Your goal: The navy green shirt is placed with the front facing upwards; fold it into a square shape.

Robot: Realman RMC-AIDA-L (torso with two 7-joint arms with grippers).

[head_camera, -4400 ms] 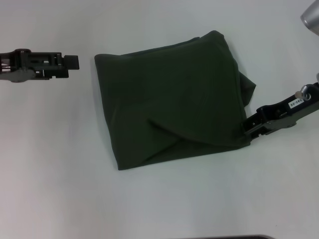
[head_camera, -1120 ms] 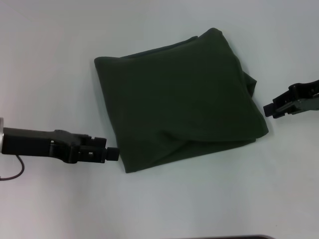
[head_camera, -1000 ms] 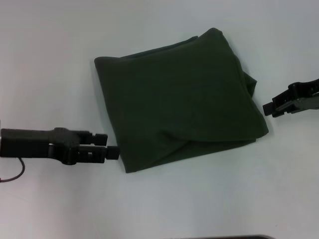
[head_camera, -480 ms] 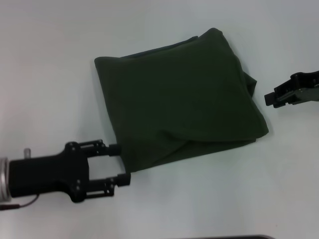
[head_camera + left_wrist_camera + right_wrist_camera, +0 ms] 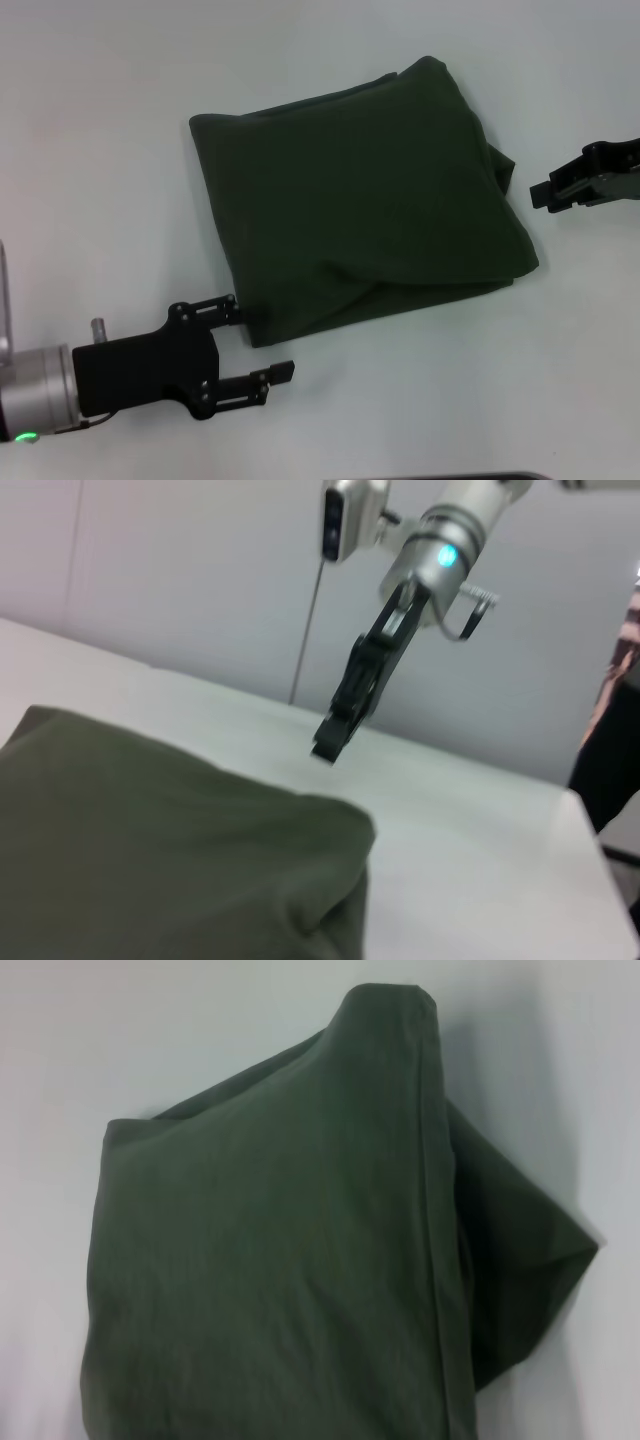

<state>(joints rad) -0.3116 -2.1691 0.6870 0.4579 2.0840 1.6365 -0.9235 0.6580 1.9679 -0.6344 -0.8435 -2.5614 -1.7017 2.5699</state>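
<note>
Shirt (image 5: pixel 360 210), navy green, folded near-square: soft, limp, light, likely best pinched at near-left corner beside spread-fingered left gripper (image 5: pixel 262 340); right gripper (image 5: pixel 543 195) apart, jaw state unclear.

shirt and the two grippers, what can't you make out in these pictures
- Shirt: the front and any print are folded inside in every view; only plain green cloth shows.
- Right gripper: the head view's right edge cuts it off, and the left wrist view shows it edge-on, so open or shut is unclear.
- Left gripper: open at the near corner; contact with the cloth is unclear.
</note>
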